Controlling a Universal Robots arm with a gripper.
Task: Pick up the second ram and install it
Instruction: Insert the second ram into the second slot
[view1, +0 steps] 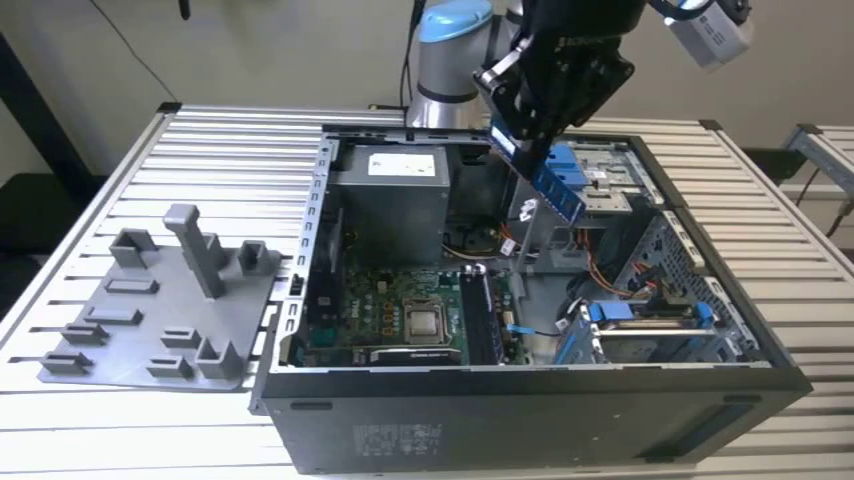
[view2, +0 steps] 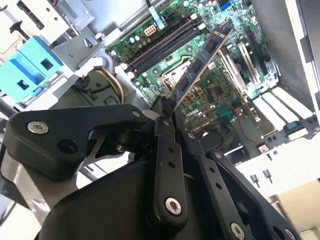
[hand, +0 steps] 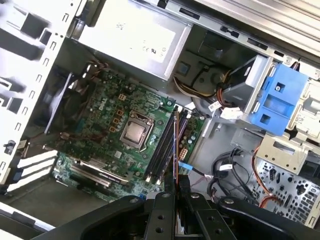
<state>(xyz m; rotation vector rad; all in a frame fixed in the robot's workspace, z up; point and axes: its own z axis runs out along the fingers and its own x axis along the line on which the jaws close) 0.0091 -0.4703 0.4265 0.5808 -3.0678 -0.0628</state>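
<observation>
My gripper (view1: 530, 138) hangs over the open computer case (view1: 534, 400), shut on the second ram (view1: 558, 185), a thin dark stick with a bluish face that slants down from the fingers toward the exterior view's right. In the second wrist view the ram (view2: 200, 62) juts out from the gripper (view2: 171, 114) above the green motherboard (view2: 220, 95). In the first wrist view I see the ram (hand: 176, 150) edge-on, held well above the long black memory slots (hand: 161, 147) and turned at an angle to them.
A grey power supply (view1: 387, 190) fills the case's far corner, with a blue drive cage (view1: 594, 180) and loose cables (view1: 627, 275) on the exterior view's right. The processor (view1: 427, 322) sits beside the slots. A grey fixture tray (view1: 160, 300) lies on the slatted table (view1: 227, 140).
</observation>
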